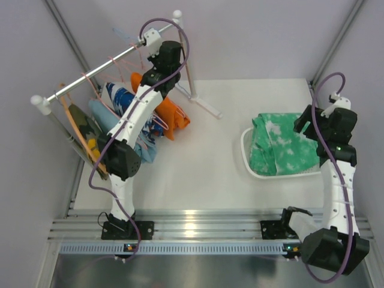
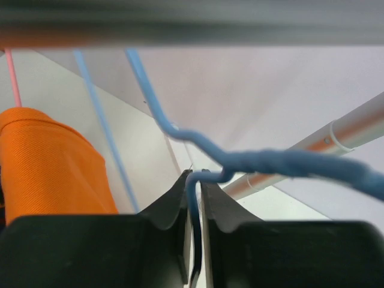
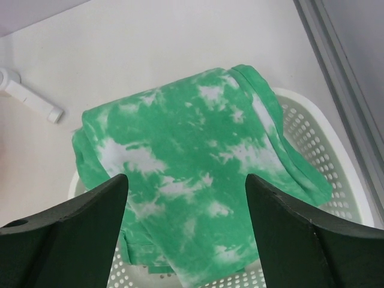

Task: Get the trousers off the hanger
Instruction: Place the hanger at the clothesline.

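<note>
Right jaws gape over green trousers [image 3: 198,174] in white basket [image 3: 342,162]; left jaws pinch blue hanger [image 2: 282,162]

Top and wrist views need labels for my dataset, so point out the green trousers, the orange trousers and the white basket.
green trousers [image 1: 282,147]: top view, middle of the cloth.
orange trousers [image 1: 175,117]: top view, lower part of the hanging cloth.
white basket [image 3: 330,144]: right wrist view, perforated right wall.
</note>
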`<state>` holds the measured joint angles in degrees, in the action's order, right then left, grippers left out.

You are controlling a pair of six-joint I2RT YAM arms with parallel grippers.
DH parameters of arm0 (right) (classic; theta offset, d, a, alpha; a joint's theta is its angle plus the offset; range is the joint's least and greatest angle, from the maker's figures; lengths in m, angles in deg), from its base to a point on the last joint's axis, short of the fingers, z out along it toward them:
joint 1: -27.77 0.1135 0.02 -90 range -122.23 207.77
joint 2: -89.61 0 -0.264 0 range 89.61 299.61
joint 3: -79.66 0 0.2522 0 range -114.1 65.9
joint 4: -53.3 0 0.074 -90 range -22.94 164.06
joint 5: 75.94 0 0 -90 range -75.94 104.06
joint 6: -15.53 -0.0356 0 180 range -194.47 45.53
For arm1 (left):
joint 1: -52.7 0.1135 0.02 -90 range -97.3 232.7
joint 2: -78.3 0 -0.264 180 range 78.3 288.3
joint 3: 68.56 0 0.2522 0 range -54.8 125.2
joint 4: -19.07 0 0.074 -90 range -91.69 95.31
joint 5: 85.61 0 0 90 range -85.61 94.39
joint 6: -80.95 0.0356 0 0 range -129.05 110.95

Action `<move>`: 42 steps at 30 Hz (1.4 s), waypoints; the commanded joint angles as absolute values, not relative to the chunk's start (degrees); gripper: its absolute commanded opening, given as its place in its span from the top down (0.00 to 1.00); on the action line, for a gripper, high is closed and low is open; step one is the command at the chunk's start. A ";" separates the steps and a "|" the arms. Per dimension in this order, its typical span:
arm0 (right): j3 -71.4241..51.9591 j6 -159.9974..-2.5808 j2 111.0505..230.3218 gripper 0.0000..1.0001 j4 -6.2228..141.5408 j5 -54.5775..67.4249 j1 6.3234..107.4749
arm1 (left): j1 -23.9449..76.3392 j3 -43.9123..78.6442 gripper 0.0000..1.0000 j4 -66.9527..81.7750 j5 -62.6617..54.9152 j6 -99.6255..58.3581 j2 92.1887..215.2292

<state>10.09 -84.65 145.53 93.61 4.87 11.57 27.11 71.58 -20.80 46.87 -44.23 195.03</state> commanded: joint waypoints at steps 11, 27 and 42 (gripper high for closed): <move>-3.44 -79.75 144.80 0.13 89.92 0.27 22.83 | 27.12 69.74 0.39 -19.83 40.52 -41.40 186.94; -22.93 -69.65 169.38 0.11 72.96 1.23 55.10 | 22.90 61.13 0.25 -20.79 27.51 -36.39 167.87; -40.87 -73.95 192.34 0.13 63.81 0.44 62.84 | 22.99 47.25 0.21 -26.86 32.15 -32.70 148.37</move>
<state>-35.85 -72.61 191.19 68.98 0.74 60.37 22.92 49.55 -25.39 29.23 -34.11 152.10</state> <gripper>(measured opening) 0.876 0.791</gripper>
